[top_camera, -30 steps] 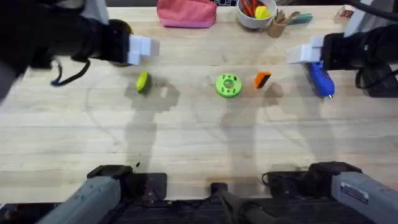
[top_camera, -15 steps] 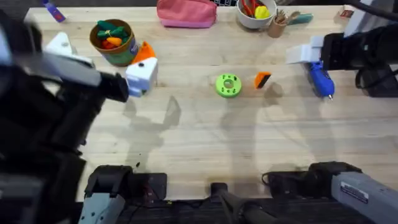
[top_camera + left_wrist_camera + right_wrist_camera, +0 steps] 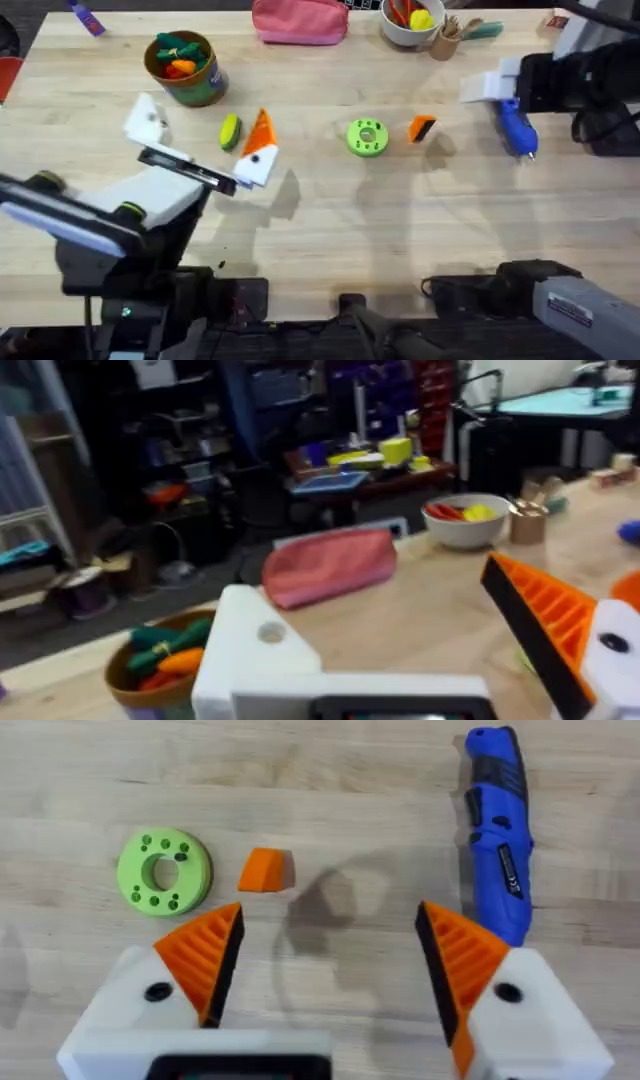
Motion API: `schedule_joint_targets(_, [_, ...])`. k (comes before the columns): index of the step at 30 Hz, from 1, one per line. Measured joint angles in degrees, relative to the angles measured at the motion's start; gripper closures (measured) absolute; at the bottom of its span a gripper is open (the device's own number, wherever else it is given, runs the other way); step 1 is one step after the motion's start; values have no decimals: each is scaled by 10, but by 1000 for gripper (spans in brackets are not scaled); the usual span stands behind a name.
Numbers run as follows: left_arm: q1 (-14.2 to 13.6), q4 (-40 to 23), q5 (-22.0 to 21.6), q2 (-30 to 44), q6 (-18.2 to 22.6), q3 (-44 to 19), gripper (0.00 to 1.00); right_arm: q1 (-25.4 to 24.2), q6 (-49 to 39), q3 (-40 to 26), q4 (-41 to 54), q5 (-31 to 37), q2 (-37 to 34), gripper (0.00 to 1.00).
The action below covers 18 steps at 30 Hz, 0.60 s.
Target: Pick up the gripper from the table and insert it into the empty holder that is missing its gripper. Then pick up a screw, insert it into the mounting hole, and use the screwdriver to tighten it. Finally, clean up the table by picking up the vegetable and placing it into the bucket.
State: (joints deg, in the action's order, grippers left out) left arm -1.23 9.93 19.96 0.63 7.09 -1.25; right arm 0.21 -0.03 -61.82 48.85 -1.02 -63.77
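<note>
- Hanging over the worktop [image 3: 400,230] well to the left of the green disc [image 3: 367,137], the left end effector [image 3: 205,133] stands spread wide and has hold of nothing.
- One of its fingers carries an orange ribbed tip [image 3: 261,133]; the other is the holder [image 3: 149,122], a bare white block with a round hole in its face.
- The vegetable [image 3: 230,131] lies on the wood between those two fingers, nearer the orange-tipped one; whether either touches it I cannot tell.
- The bucket [image 3: 183,68], with plush toys inside, stands farther from the disc than the vegetable does, beyond the holder's end.
- The gripper [image 3: 422,128], the loose orange wedge, lies just beside the disc on its right, apart from it.
- The screwdriver [image 3: 517,128] lies farther right of the disc, past the gripper, with its bit end toward the arms' bases.
- The right end effector [image 3: 490,87] hovers at the screwdriver's rear end, on the side toward the disc.
- In the right wrist view its two orange pads [image 3: 205,955] are far apart and empty, with the disc, gripper and screwdriver lying ahead of them.
</note>
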Motion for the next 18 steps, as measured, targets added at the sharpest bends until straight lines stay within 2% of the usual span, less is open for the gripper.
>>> schedule_joint_targets(3, [0, 11, 47, -2, -3, 9, 15, 0, 0, 0, 0, 0, 0, 9])
schedule_joint_targets(6, [0, 37, 103, -3, -22, 9, 16, 0, 0, 0, 0, 0, 0, 10])
schedule_joint_targets(15, [-1, 40, 264, -3, -141, 9, 16, 0, 0, 0, 0, 0, 0, 10])
schedule_joint_targets(18, [-1, 38, 316, -3, -162, 9, 15, 0, 0, 0, 0, 0, 0, 9])
